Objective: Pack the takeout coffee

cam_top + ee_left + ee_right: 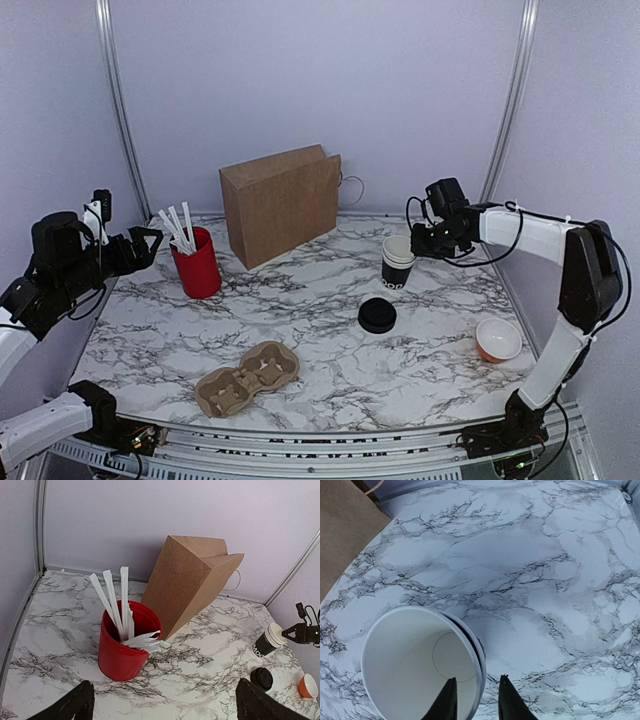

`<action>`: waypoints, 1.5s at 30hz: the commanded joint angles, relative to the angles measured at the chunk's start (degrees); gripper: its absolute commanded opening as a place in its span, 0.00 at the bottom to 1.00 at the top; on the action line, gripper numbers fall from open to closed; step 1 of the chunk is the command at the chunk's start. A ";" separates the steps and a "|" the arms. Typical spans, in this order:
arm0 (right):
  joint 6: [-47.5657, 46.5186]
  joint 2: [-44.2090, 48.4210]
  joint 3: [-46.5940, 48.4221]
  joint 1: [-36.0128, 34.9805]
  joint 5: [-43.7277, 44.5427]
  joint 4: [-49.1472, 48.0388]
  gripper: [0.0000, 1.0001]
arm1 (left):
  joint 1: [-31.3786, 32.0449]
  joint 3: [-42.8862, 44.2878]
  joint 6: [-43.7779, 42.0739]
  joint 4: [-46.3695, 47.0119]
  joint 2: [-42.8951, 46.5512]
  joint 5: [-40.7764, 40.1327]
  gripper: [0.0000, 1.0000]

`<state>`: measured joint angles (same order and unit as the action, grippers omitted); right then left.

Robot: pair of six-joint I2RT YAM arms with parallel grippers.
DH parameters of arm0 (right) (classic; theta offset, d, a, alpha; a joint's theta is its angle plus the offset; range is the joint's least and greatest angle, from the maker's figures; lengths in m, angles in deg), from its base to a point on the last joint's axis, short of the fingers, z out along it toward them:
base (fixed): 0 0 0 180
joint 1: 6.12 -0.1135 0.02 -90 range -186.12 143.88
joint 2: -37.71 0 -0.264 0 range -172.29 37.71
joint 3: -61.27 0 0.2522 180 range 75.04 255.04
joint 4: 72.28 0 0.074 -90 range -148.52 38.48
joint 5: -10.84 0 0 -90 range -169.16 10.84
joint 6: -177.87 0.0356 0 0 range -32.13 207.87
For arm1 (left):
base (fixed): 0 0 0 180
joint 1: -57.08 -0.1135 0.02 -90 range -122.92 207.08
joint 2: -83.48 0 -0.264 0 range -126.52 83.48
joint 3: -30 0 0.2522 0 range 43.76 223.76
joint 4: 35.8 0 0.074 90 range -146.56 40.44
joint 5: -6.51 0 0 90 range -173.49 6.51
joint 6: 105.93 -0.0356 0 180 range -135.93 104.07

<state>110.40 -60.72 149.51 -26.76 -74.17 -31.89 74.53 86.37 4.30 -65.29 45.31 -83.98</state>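
right gripper (477, 685) is at the open black cup (398, 262), back right on the marble table (300, 300). wrist view: one finger inside the white interior, the other outside, rim between them. the fingers stand close together, but i can't tell whether the pads actually touch the wall. a second rim shows just outside the first, so it looks like two nested cups. the black lid (377, 315) isn't in either gripper. it's lying flat on the table, just in front of the open cup and apart from it, nothing touching it. left gripper (148, 243) is up over the left edge with its fingers spread wide and nothing between them, facing the red cup (197, 265). the red cup is upright and holds white sticks (178, 225). the brown paper bag (280, 203) stands at the back centre, just behind and right of the red cup. the cardboard cup carrier (248, 377) lies flat near the front edge, left of centre, with no cups in it. a small orange cup (498, 340) with a white inside sits front right, well apart from the lid.
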 commanded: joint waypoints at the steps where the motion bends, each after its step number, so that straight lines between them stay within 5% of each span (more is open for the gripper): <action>1: 0.72 0.22 2.27 -0.17 0.10 0.31 0.20 | -0.54 -0.33 -0.28 1.69 0.14 0.28 0.99; 5: 0.93 0.37 1.74 -0.19 -0.22 0.00 0.07 | -0.75 -0.33 -0.20 1.73 0.16 0.62 0.99; 12: 1.46 0.55 2.19 -0.18 -0.08 0.43 0.00 | -1.50 -0.33 -0.06 1.74 0.22 1.45 0.99; 45: 0.02 10.24 13.91 -1.94 1.16 7.12 0.00 | -5.86 -0.33 1.04 3.04 -2.10 7.00 0.99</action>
<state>111.40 -53.64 159.44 -27.13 -73.12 -26.21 69.03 86.35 4.76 -64.30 43.32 -77.90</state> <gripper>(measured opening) 0.014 0.991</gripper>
